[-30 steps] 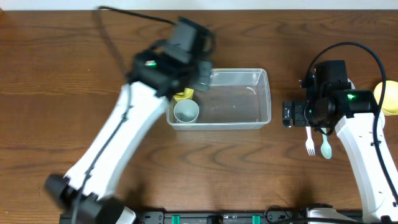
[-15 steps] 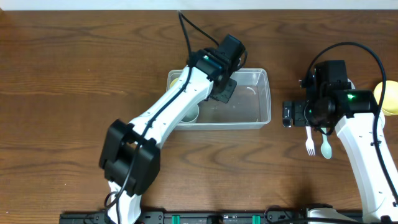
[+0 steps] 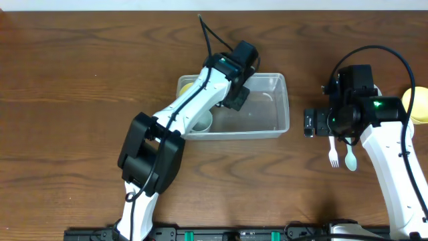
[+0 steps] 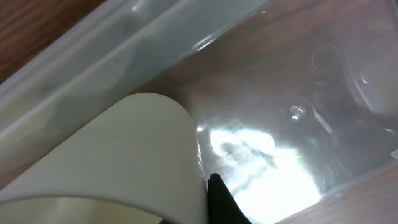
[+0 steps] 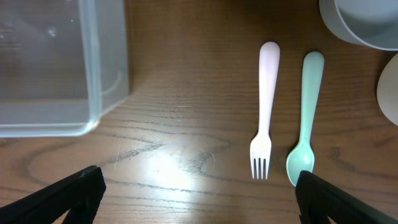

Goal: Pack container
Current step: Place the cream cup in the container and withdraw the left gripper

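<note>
**Container and left arm.** The container (image 3: 286, 100), a clear tub, lies at the middle of the surface (image 3: 67, 100). A yellow bowl (image 3: 188, 84) and a white cup (image 3: 202, 121) sit at its left end, and its right half is bare. The left gripper (image 3: 237, 96) is down inside the tub, nearer the back wall. In the wrist view a pale rounded object (image 4: 124, 155) fills the lower corner beside one dark tip, above the tub's floor. The jaws are nearly shut; whether they are clamped on it cannot be told.

**Risk 1.** The tub looks light and thin-walled. A sideways move of the arm at this depth would likely catch a wall or the rim. That could drag or tip the tub and upset the bowl and cup.

**Risk 2.** If the pale object is held, letting it go at a tilt could leave it on edge or rolled against the cup.

**Right arm.** The right gripper (image 5: 199, 182) hangs to the right of the container, apart from it, with jaws wide and nothing between them. The fork (image 5: 267, 99) and spoon (image 5: 306, 112) lie side by side on the surface, not touching.

**Risk 3.** Both utensils are thin and flat, so a grasp may slip or nudge the neighbour. Carrying one to the tub while the left arm is inside it invites a collision.
</note>
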Robot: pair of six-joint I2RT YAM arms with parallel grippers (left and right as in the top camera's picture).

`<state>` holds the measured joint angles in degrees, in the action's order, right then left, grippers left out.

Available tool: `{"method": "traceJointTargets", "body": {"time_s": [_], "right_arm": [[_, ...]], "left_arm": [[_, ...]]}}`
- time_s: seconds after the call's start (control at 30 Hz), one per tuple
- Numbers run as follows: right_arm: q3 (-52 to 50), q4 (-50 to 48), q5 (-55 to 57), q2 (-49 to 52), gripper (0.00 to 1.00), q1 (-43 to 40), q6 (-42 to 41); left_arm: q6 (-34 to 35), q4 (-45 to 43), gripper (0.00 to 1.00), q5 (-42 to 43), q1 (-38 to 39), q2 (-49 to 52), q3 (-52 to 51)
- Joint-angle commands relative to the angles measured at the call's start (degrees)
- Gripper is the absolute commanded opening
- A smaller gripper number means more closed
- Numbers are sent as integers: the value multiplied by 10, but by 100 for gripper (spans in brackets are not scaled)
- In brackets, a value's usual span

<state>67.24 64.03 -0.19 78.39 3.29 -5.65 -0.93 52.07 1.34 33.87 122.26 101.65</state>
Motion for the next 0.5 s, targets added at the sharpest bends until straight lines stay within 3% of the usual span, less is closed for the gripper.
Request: {"method": "traceJointTargets", "body": {"time_s": [0.0, 0.13, 0.47], "right_arm": [[9, 1, 4, 3, 99, -3, 1], [9, 1, 4, 3, 99, -3, 1], [9, 1, 4, 3, 99, -3, 1]], "left_arm": [[-8, 3, 10, -3, -9, 4, -2], [-8, 3, 37, -3, -9, 4, -2], [-8, 18, 51, -5, -9, -25, 2]]}}
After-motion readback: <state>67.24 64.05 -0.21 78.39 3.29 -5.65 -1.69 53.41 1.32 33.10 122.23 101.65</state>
